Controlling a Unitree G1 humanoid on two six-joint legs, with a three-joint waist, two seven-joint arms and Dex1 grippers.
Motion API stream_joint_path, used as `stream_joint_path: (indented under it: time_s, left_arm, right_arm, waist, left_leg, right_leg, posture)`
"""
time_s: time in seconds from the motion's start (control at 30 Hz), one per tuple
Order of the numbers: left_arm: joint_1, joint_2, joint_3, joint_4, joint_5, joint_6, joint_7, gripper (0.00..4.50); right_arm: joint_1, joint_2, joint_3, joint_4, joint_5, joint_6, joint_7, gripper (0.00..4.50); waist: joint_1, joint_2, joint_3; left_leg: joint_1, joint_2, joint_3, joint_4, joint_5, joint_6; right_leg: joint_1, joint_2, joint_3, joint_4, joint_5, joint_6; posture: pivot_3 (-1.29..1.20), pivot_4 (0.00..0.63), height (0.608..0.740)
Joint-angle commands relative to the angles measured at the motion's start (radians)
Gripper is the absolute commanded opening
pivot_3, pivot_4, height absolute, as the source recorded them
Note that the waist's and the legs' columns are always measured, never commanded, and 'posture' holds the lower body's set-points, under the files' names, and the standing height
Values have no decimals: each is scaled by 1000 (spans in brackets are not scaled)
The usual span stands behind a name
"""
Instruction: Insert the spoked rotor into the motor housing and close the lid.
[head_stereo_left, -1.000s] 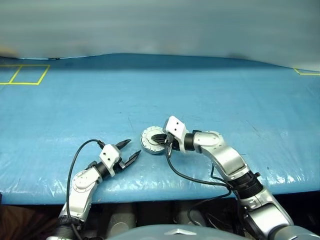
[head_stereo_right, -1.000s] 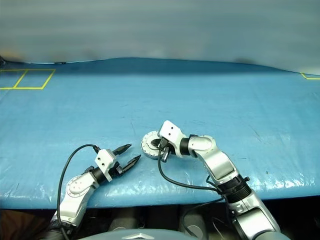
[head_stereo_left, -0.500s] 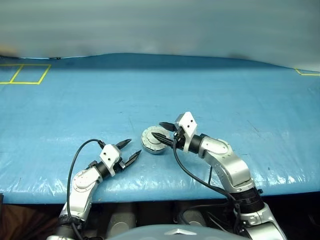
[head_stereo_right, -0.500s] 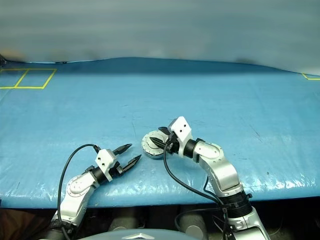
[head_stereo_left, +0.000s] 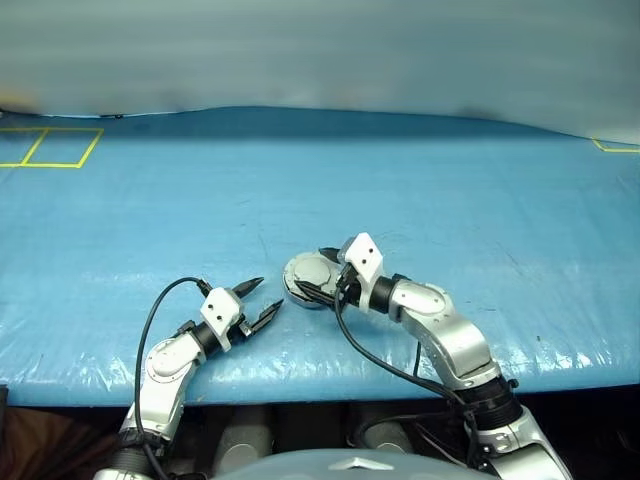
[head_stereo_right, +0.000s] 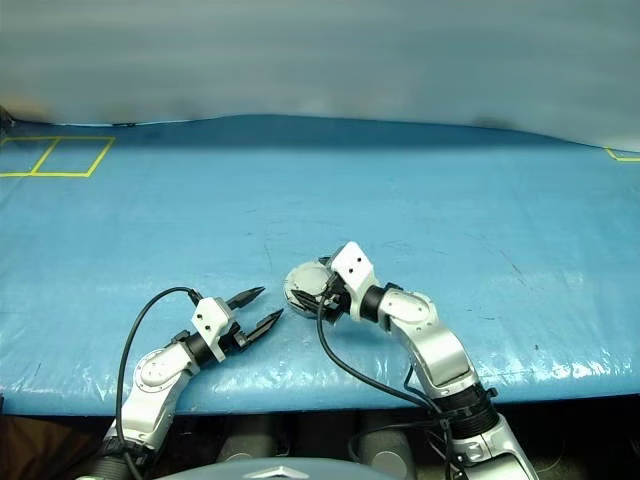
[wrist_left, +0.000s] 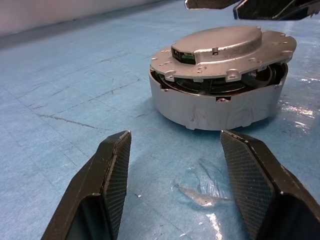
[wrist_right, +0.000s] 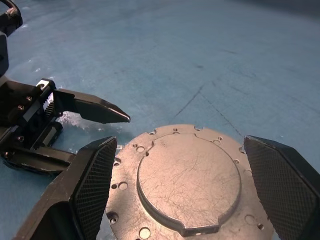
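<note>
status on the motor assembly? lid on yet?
Looks mostly done: the lid lies flat over the motor housing, though a dark gap shows under its rim, so it may not be fully seated. The rotor isn't visible. In hand: nothing. The right end effector is open just above the lid; the left end effector is open beside it. Left: possibly pressing the lid home.

Blue table (head_stereo_right: 420, 200) with yellow marked squares (head_stereo_right: 55, 157) at its far left corner. Round silver housing (head_stereo_right: 305, 286), lid down, lies near the front edge. Right gripper (head_stereo_right: 320, 290) sits directly at the housing, its fingers indistinct here. Left gripper (head_stereo_right: 262, 305) rests just left of the housing, apart from it, fingers spread and empty.
</note>
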Motion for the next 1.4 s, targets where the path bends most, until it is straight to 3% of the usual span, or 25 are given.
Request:
stream_joint_path:
  time_s: [0.03,0.4,0.53,0.57,0.8,1.4]
  left_arm:
    - [2,-5,-3,14,5,-12,8,3014]
    - [-4,-2,0,13,7,-14,11,3014]
    - [-4,-1,0,14,7,-15,11,3014]
    - [-4,-1,1,14,7,-15,11,3014]
    - [-5,0,2,22,7,-17,10,3014]
    - [7,-5,-4,13,7,-12,16,3014]
  right_arm:
    - [0,-4,6,6,-18,-31,-2,4246]
    - [-2,7,13,66,-51,-64,-12,4246]
    - [2,11,16,71,-54,-67,-5,3075]
    - [3,12,14,68,-51,-67,-2,3021]
    - [-6,50,-19,-11,19,43,-10,3021]
    - [-28,43,50,6,-70,148,-89,3021]
  waist:
    - [0,0,0]
    - [1,0,0]
    - [1,0,0]
    - [1,0,0]
    - [1,0,0]
    - [-2,0,0]
  left_leg:
    - [0,0,0,0,0,0]
    - [1,0,0,0,0,0]
    - [1,0,0,0,0,0]
    - [1,0,0,0,0,0]
    - [1,1,0,0,0,0]
    - [2,2,0,0,0,0]
  right_leg:
    - [0,0,0,0,0,0]
    - [0,0,0,0,0,0]
    - [0,0,0,0,0,0]
    - [0,0,0,0,0,0]
    - [0,0,0,0,0,0]
    - [0,0,0,0,0,0]
  posture:
    - [0,150,740]
    - [0,150,740]
    - [0,150,740]
    - [0,150,740]
    - [0,150,740]
    - [0,150,740]
